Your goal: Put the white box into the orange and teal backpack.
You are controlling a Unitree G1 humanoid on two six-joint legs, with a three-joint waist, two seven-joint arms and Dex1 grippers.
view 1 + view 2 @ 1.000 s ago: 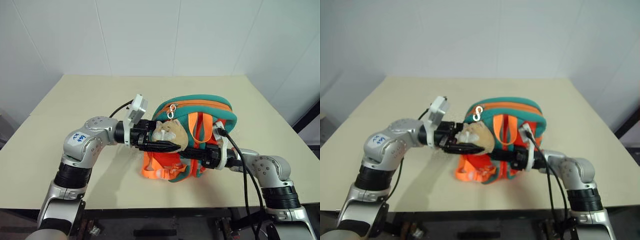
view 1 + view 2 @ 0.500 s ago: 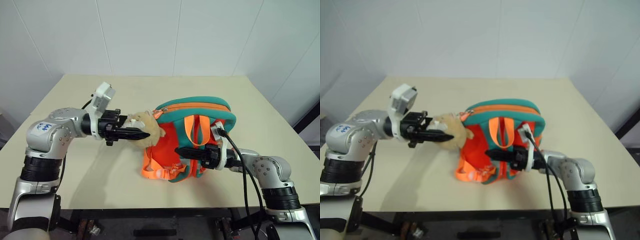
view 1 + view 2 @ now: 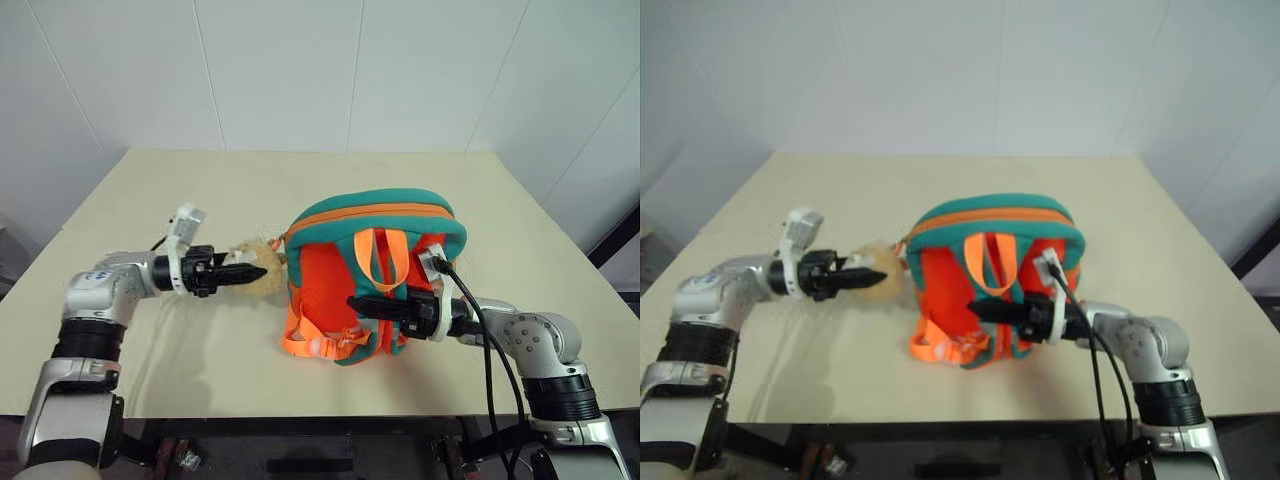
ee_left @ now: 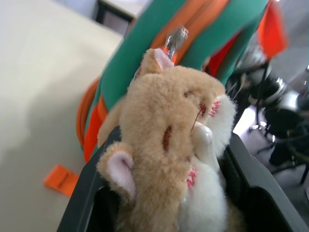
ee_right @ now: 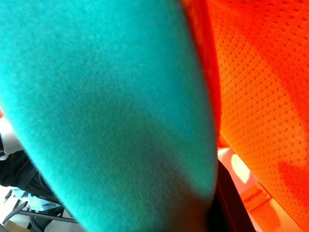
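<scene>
Since a moment ago, the left fingers (image 3: 250, 273) have pulled the tan plush hamster charm (image 4: 174, 145) toward the surface's (image 3: 150, 190) left edge, squeezing it to tug the zip. The right fingers (image 3: 362, 303), closed on a teal strap (image 5: 106, 111), steady the small orange and teal backpack (image 3: 375, 275) mid-surface.

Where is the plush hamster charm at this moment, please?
The plush hamster charm sits between the left gripper's fingers, just left of the orange and teal backpack on the table.
</scene>
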